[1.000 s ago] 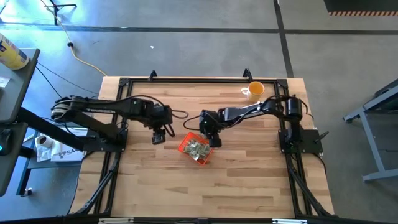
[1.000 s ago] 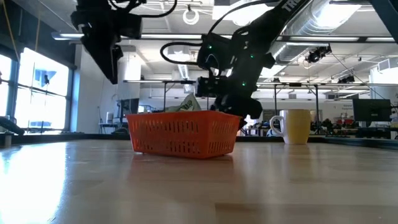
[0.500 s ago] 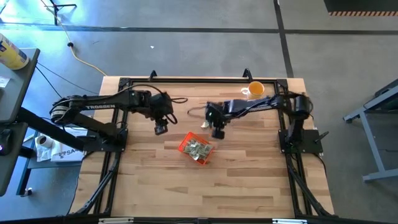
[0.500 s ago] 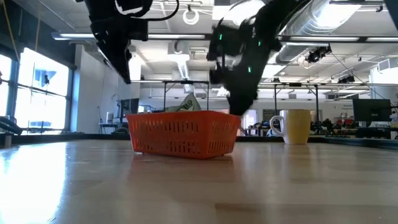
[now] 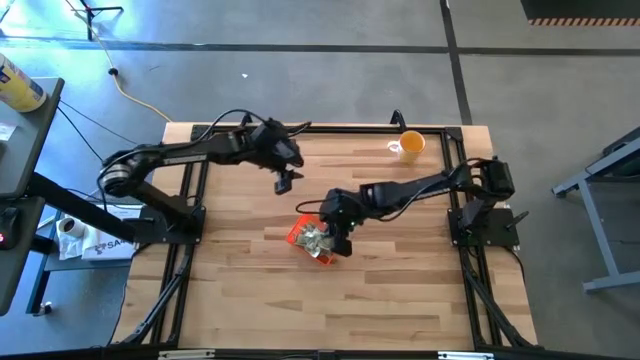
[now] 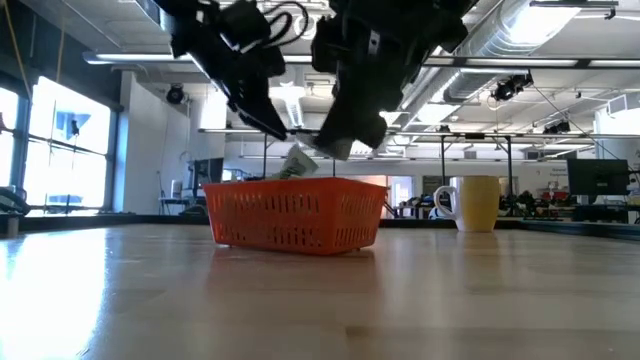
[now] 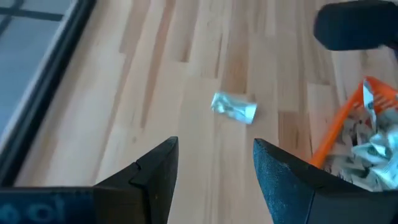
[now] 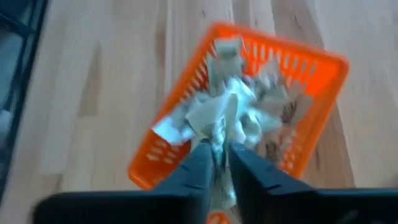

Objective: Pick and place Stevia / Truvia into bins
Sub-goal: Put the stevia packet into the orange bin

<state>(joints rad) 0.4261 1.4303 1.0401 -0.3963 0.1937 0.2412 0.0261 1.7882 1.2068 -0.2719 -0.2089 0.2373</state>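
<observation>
Sachets (image 8: 233,115) heaped in bin (image 5: 302,236) mid-surface (image 5: 250,290), one more (image 8: 217,146) pinched in right gripper (image 8: 217,163) jaws directly over pile, likely for release; stray sachet (image 7: 234,108) on bare wood beyond spread, empty left gripper (image 7: 214,168) jaws, presumably next pick.

Your left hand (image 5: 285,183) hangs with fingers spread above the counter's far half, while your right hand (image 5: 340,243), arm stretched inward, has its fingers nearly closed.
</observation>
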